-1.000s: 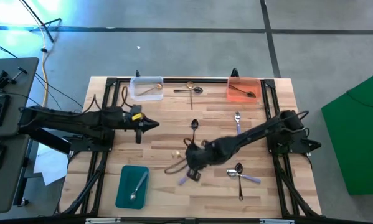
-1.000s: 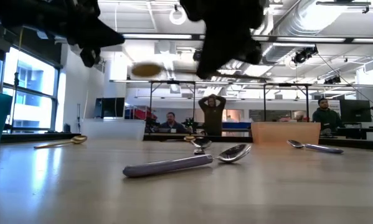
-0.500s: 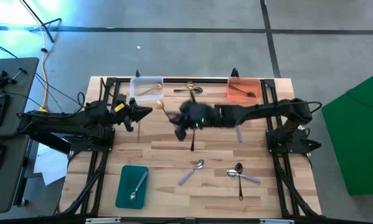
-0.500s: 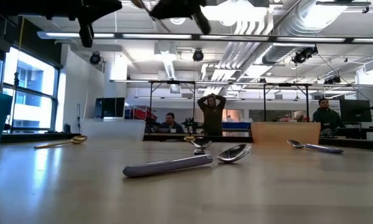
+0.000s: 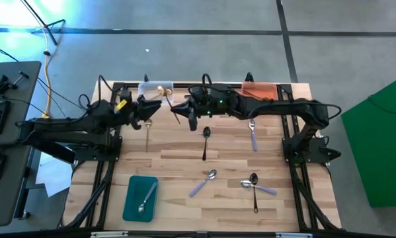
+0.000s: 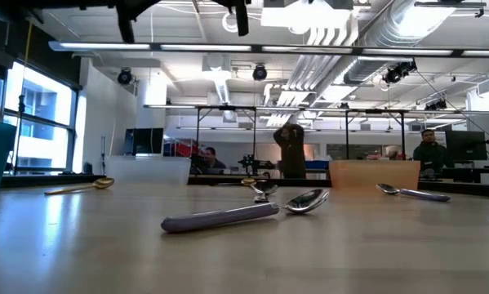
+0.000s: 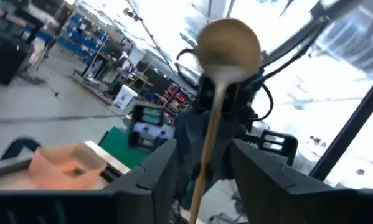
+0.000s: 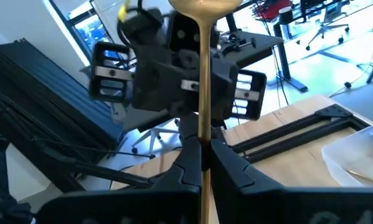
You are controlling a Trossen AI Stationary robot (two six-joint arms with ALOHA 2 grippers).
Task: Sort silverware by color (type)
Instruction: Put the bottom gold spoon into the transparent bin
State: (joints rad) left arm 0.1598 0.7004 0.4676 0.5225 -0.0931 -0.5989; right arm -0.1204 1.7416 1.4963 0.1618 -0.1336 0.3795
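My right claw [image 8: 202, 163] pinches a gold spoon [image 8: 202, 81] by its handle, long axis running crosswise to my fingers, bowl up, in front of my left claw [image 5: 159, 104] (fingers spread, nothing between them). We meet high over the table's [image 5: 178, 158] far edge, beside the clear tray [image 5: 147, 88].

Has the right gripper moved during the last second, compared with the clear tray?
Yes. In the high view the right gripper, shut on a gold spoon, went from mid-table up toward the far edge, near the clear tray and the left gripper.
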